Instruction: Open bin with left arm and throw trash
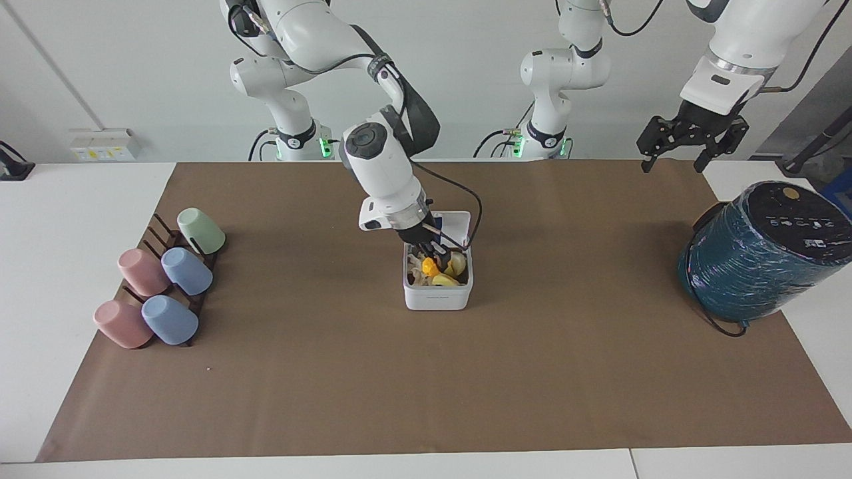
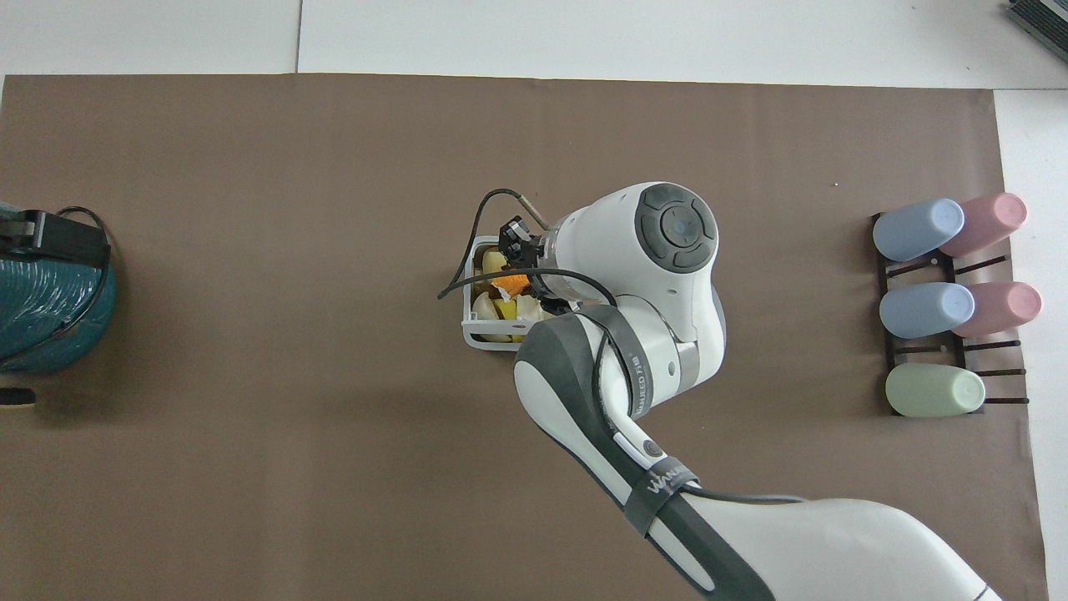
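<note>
The white bin (image 1: 437, 296) stands mid-table with its lid (image 1: 460, 220) hinged up on the side nearer the robots. Its rim also shows in the overhead view (image 2: 477, 338). My right gripper (image 1: 432, 258) reaches down into the bin and is shut on the orange trash lump (image 1: 430, 267), which also shows in the overhead view (image 2: 511, 285). Pale yellow lumps (image 1: 446, 281) and cream-white trash (image 1: 415, 271) lie in the bin. My left gripper (image 1: 673, 158) is open and empty, raised over the left arm's end of the table, where it waits.
A large teal wrapped cylinder (image 1: 759, 256) lies at the left arm's end, seen also from overhead (image 2: 42, 317). A dark rack with several pastel cups (image 1: 160, 286) sits at the right arm's end (image 2: 951, 305). Brown paper covers the table.
</note>
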Robot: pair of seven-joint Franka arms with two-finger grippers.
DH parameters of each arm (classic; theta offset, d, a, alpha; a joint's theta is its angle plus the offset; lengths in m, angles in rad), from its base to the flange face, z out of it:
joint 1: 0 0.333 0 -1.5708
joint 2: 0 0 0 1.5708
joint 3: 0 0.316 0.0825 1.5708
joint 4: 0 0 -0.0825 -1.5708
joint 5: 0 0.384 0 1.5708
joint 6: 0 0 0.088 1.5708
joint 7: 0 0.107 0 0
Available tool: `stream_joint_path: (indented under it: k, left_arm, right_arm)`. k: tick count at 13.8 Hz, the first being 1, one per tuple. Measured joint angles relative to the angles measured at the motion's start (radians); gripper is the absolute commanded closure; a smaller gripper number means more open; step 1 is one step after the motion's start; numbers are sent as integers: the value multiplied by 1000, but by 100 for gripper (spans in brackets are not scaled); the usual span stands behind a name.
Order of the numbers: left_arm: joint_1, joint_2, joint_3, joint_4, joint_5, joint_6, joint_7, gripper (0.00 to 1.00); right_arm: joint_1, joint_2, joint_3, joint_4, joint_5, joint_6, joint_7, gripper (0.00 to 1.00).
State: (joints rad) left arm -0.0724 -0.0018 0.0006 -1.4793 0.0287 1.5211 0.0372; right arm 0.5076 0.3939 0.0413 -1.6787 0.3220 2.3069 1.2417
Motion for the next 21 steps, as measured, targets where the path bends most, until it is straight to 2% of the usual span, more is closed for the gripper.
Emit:
stream_joint_path:
  k: [3,4,5,6,7,9,10,15,19,21]
  left_arm:
    - [7,0,0,-1,-10,0,0,0]
    - [11,0,0,-3,-15,0,0,0]
    - [15,0,0,-5,-17,0,0,0]
    - [16,0,0,-6,-18,0,0,0]
    - [16,0,0,-6,-18,0,0,0]
    - [16,0,0,-6,-18,0,0,0]
    - [16,0,0,-7,-18,0,0,0]
    - [16,0,0,-7,-18,1,0,0]
    - [16,0,0,-7,-18,2,0,0]
    - [16,0,0,-7,-18,2,0,0]
  right_arm:
    - [5,21,-1,-2,0,11,7,100]
    - [5,23,-2,-5,0,11,7,93]
    - [5,25,-3,-8,0,11,7,70]
    - [4,25,-3,-9,0,11,7,53]
    - [2,25,-3,-10,0,12,7,30]
    - [1,25,-3,-9,0,12,7,8]
    - [-1,25,-3,-7,0,12,7,0]
    - [-3,-6,-4,24,0,-16,7,0]
    - [-20,-102,-21,51,-14,-119,7,0]
    - [-62,-152,-25,54,-103,-181,-38,0]
